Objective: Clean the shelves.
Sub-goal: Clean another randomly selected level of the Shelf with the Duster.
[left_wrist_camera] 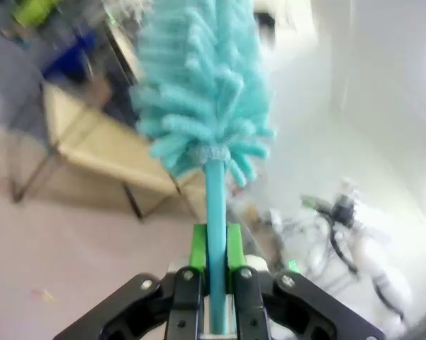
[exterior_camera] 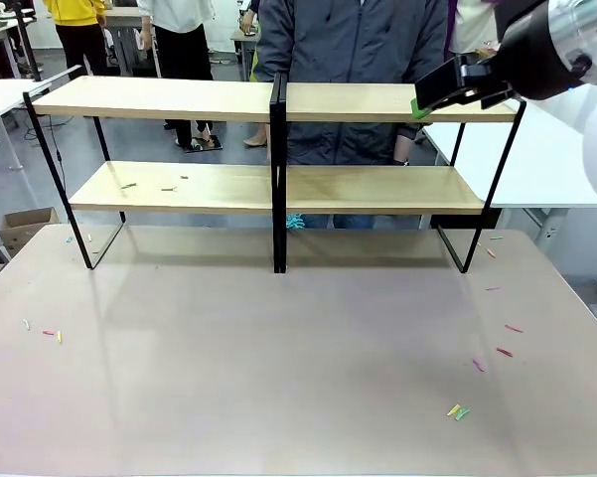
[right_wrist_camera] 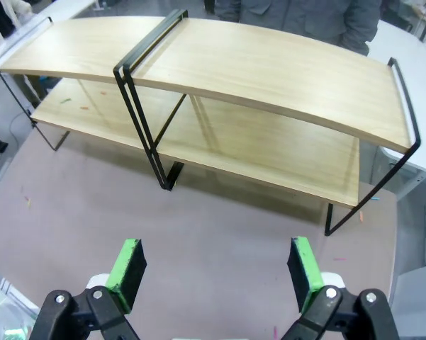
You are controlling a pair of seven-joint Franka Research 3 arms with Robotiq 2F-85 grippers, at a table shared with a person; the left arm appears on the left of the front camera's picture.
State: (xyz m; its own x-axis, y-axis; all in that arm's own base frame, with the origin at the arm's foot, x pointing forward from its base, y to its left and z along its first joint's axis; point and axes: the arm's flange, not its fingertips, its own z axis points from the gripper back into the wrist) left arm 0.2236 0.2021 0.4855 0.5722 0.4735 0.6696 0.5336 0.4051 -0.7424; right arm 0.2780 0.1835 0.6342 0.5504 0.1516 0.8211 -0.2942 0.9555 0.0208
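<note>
The shelves (exterior_camera: 278,189) stand across the far half of the table: two long light-wood boards in a thin black frame with a black centre post (exterior_camera: 277,169). They also appear from above (right_wrist_camera: 255,71) and blurred (left_wrist_camera: 92,152). A few small scraps (exterior_camera: 129,185) lie on the lower board's left end. My left gripper (left_wrist_camera: 216,244) is shut on the thin handle (left_wrist_camera: 214,205) of a fluffy teal duster (left_wrist_camera: 202,85), which points up and away from the wrist. My right gripper (exterior_camera: 447,87) hovers at the top board's right end, open and holding nothing (right_wrist_camera: 216,273).
A person in a grey jacket (exterior_camera: 358,40) stands just behind the shelves. Coloured scraps lie on the pink table at the right (exterior_camera: 497,348) and left (exterior_camera: 50,333). White tables (exterior_camera: 546,159) flank the shelves. A cardboard box (exterior_camera: 20,227) sits on the floor at the left.
</note>
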